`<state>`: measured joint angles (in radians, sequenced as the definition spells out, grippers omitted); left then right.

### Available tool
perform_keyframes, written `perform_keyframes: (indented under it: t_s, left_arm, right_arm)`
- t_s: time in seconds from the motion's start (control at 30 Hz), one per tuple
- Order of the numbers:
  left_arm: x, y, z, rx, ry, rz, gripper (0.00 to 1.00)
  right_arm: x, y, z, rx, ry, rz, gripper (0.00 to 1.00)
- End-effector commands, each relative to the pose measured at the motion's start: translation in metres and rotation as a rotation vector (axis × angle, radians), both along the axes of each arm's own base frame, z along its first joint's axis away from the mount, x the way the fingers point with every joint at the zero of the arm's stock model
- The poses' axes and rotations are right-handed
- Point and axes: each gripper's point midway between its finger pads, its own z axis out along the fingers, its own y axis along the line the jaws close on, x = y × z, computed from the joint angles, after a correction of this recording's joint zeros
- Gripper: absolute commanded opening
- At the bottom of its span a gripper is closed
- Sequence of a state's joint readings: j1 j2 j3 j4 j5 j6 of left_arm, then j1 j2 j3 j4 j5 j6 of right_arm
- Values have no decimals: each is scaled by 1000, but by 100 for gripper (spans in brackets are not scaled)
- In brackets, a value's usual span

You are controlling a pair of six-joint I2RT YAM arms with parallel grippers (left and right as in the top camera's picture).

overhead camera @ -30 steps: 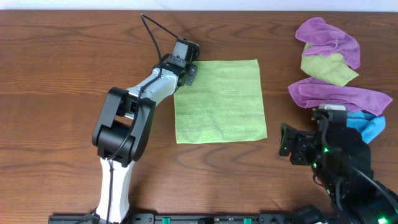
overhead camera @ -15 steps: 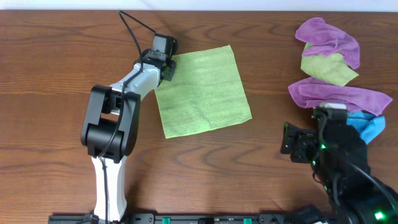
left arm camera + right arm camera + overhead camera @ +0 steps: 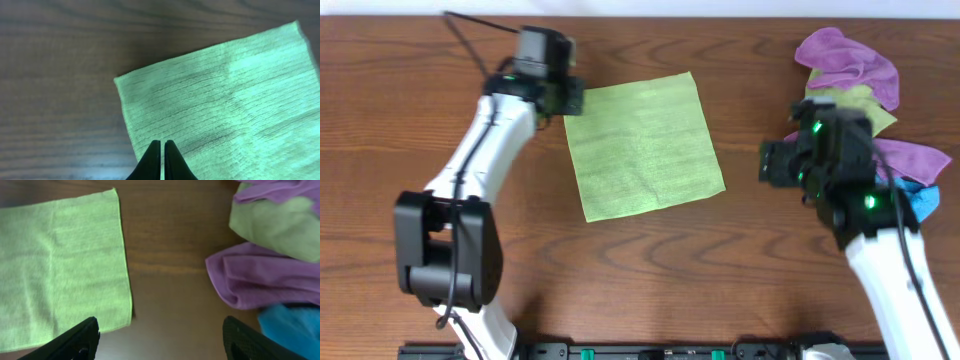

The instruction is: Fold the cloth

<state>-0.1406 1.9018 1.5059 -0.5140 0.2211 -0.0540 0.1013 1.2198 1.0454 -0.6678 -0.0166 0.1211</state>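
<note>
The lime-green cloth [image 3: 643, 145] lies flat and unfolded on the wooden table, turned slightly from square. No white tag shows. My left gripper [image 3: 566, 97] hovers over the cloth's far left corner. In the left wrist view the gripper [image 3: 162, 143] is shut and holds nothing, with the cloth [image 3: 225, 95] flat below it. My right gripper [image 3: 770, 165] is over bare table to the right of the cloth. In the right wrist view it [image 3: 160, 325] is wide open and empty, and the cloth's right edge [image 3: 65, 265] lies at the left.
A pile of other cloths sits at the right: purple [image 3: 850, 60], olive green [image 3: 855, 112], a second purple [image 3: 915, 155] and blue [image 3: 923, 203]. The right wrist view shows the olive [image 3: 280, 225], purple [image 3: 260, 280] and blue [image 3: 290, 330] cloths close to the right finger.
The cloth was dragged left and turned, and has since stayed put. The left arm has risen off its corner. The right arm has moved up beside the cloth's right edge.
</note>
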Motion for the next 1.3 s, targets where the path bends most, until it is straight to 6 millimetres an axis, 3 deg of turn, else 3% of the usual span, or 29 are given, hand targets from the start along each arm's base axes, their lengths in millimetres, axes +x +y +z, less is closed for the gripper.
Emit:
perform_keyframes:
  t_s: [0.0,0.07,0.23,0.37,0.53,0.73,0.87,0.97,1.07,1.2,1.23,1.27]
  left_arm:
    - [-10,2,3,-234,83,-5,6]
    - [-21,13,-3,-247,145,22,6]
    - [-57,14,-29,-250,301,39,6]
    - [-99,-7,-55,-407,453,13,6]
    - [-140,-20,-70,-495,563,6,6]
    - [-167,-13,-41,-365,417,80,6]
    - [-191,-10,-33,-313,308,170,6]
    - [-201,-8,-37,-358,257,250,9]
    - [-217,-6,-58,-374,294,293,10]
    - [-221,-1,-74,-354,295,322,23]
    - [-220,2,-76,-344,295,336,36]
    - [-220,2,-78,-342,294,336,43]
  right_arm:
    - [16,13,-21,158,52,128,79]
    - [25,21,-42,237,104,163,79]
    - [38,46,-91,359,223,194,79]
    - [34,54,-113,368,285,223,79]
    - [28,55,-119,326,297,288,79]
    - [16,52,-125,274,321,372,78]
    - [22,49,-122,276,295,365,79]
    - [24,44,-124,277,292,352,80]
    - [24,44,-130,281,308,348,81]
    - [21,50,-139,308,339,362,80]
    - [20,51,-142,313,346,365,79]
    - [19,52,-144,319,353,364,79]
